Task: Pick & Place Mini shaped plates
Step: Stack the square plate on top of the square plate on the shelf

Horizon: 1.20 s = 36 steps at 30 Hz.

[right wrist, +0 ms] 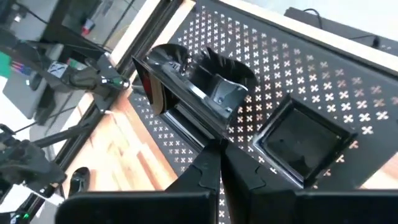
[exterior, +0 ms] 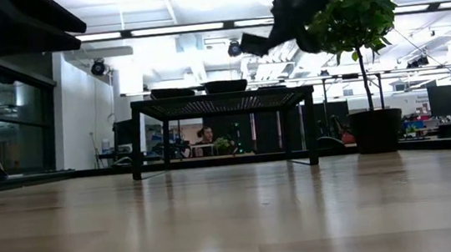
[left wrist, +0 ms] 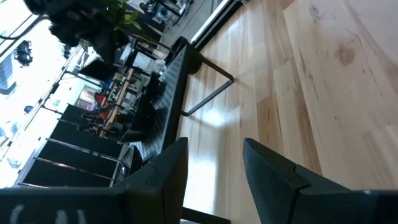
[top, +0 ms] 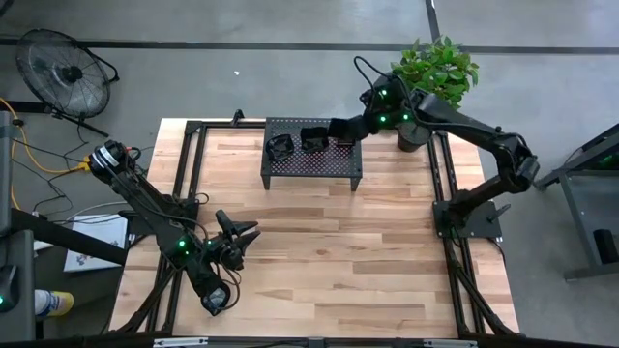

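Right wrist cam shows me what the high cam can't: right tool w/ fingers together, over the rack, holding a square mini plate. Three mini shaped plates on the rack, a square one & a wavy one among them. Left tool apart, empty, over the table.

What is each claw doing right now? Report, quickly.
Left claw: open, holding nothing, over the table.
Right claw: closed on the rim of a square mini plate, above the rack.
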Available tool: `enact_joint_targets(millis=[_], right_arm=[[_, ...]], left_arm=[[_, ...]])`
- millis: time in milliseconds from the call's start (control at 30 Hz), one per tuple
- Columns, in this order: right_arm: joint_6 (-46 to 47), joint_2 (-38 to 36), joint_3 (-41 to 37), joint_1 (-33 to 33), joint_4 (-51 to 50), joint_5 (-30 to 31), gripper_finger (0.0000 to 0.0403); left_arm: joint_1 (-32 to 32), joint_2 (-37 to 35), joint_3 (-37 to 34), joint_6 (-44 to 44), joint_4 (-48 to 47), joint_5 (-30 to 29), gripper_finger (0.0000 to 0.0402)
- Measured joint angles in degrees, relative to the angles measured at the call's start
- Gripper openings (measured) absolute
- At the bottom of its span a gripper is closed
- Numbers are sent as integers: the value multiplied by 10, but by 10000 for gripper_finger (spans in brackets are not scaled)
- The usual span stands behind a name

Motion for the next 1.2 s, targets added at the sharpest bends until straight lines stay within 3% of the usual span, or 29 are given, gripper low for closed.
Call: enact_joint_targets(millis=[333,567,733,1200], right_arm=[[2,103,215,11,-266,78,0],[-10,191,314,1,-372,71,0],[-12,223,331,-16,-403,67,0],[-60,223,295,-44,-403,22,0]], left_arm=[[0,0,0,-12,0,15,149],[0,0,0,-12,0,24,149],[0,0,0,-12,-1,43,149],[0,0,0,-25,0,57,149]])
